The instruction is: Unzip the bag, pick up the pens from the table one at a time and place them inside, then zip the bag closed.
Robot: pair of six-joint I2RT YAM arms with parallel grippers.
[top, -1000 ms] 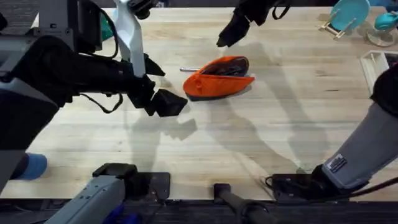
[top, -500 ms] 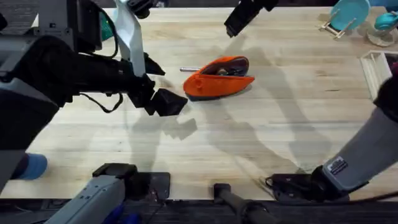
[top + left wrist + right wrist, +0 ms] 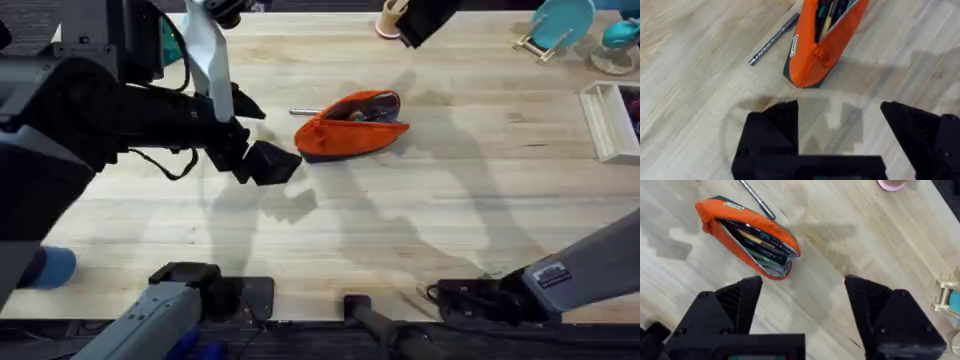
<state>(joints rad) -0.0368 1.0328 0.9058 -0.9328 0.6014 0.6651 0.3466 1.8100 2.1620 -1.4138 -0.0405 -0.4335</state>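
Note:
The orange bag lies on the table slightly behind centre, its zipper open and dark pens lying inside. One silver pen rests on the wood just left of the bag, also seen at pen and pen. My left gripper hovers in front and to the left of the bag; its fingers are spread and nothing is between them. My right gripper is raised behind and to the right of the bag, open and holding nothing.
A pink cup stands at the back edge near the right gripper. At the back right sits a teal object on a wooden stand, and a white tray is at the right edge. A blue item lies front left.
The right gripper has lifted away from just behind the bag, going back and to the right. The left arm, bag and silver pen have stayed put.

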